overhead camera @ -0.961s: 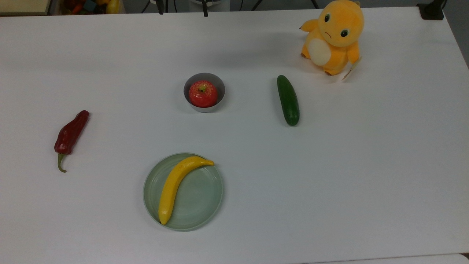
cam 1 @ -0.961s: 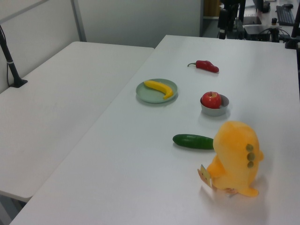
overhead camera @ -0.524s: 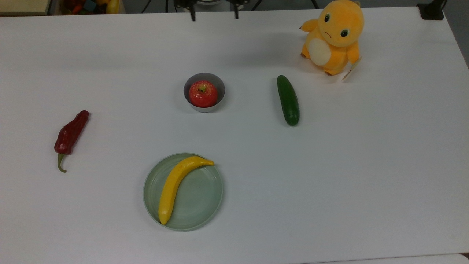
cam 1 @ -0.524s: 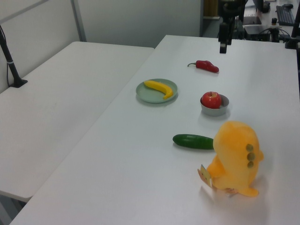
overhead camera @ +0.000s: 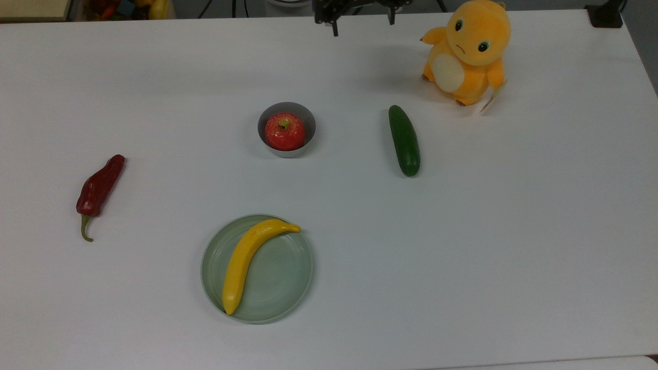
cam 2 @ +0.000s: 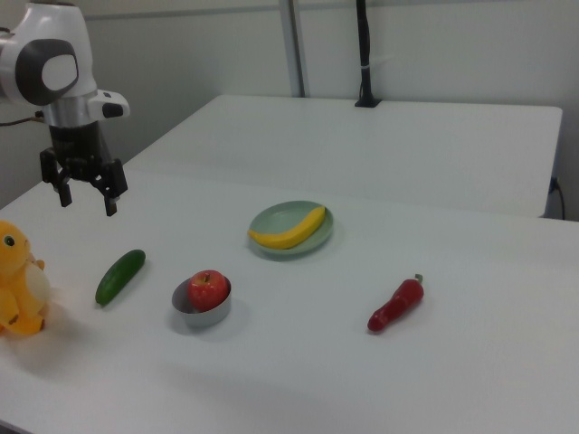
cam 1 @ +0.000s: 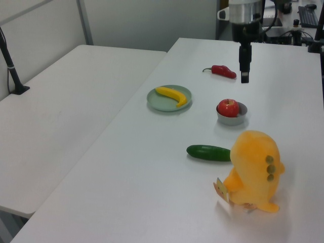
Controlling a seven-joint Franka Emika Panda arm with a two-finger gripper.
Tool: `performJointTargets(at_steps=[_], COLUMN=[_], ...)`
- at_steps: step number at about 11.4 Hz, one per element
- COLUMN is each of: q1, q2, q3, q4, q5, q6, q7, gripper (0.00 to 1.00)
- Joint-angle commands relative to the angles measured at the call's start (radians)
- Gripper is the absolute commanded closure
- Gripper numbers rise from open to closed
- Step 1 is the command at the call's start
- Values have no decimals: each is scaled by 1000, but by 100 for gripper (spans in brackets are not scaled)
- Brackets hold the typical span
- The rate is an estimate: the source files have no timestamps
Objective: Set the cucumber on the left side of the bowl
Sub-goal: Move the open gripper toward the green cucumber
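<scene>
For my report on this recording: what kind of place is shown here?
Probably a robotics lab or office: white tables pushed together, a robot arm with its pincer open over toy-like food, and desks with a keyboard behind.

The white Franka arm (cam 2: 50, 63) reaches in from the right view's upper left, wrist pointing straight down. Its black two-finger gripper (cam 2: 88, 201) hangs in the air, fingers (cam 2: 112, 203) spread wide apart and holding nothing.
</scene>
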Motion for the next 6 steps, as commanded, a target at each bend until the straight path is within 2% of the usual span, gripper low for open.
performJointTargets(at_steps=[1,6], q1=[43,50], q2=[18,38], q3=[5,20], q4=[-68,-194], q5=[23,22], q6=[94,323], q7=[-2,-1], gripper=[0,0])
